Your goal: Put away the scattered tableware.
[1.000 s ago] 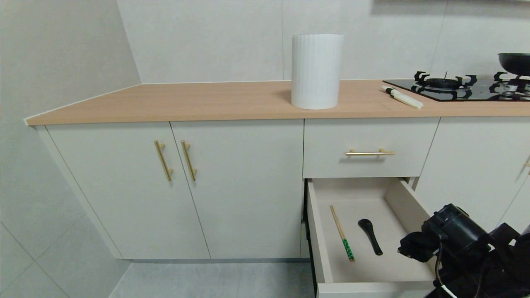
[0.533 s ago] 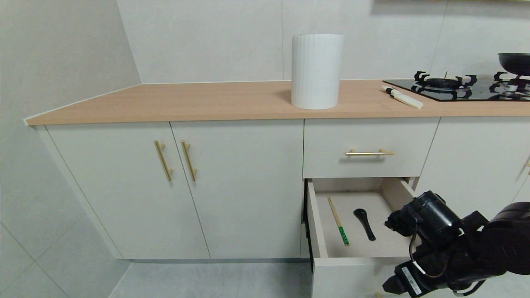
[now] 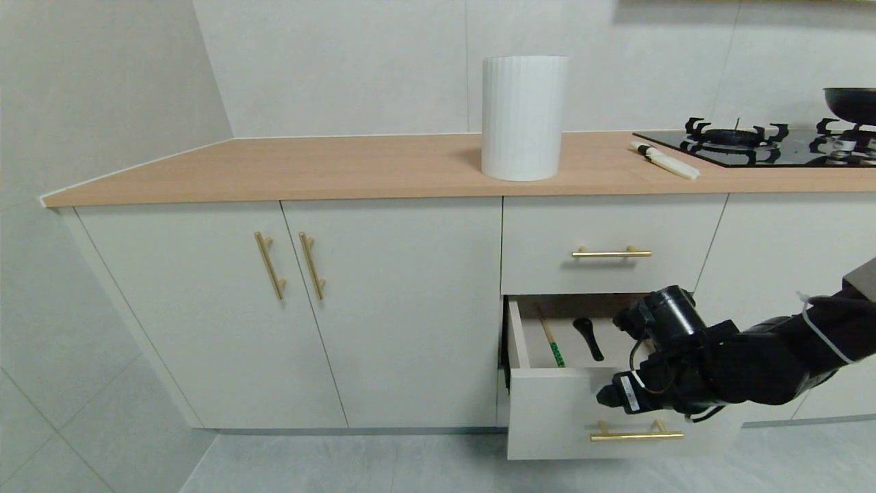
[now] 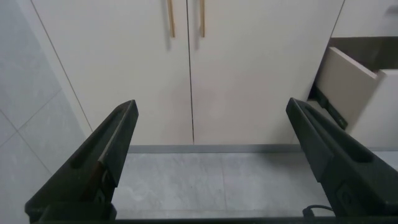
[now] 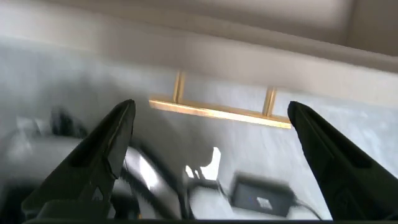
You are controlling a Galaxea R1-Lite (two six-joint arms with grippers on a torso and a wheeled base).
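right gripper (image 5: pixel 210 107), spread, pushing drawer front (image 3: pixel 554 411) closed

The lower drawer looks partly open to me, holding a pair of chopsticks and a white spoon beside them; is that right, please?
Not quite: the spoon is black, not white, as the head view shows. The lower drawer is indeed partly open, with the chopsticks beside the spoon.

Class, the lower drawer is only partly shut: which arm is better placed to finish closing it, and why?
Right. The right gripper, open, is at the drawer front by its handle; the left gripper faces the cupboard doors.
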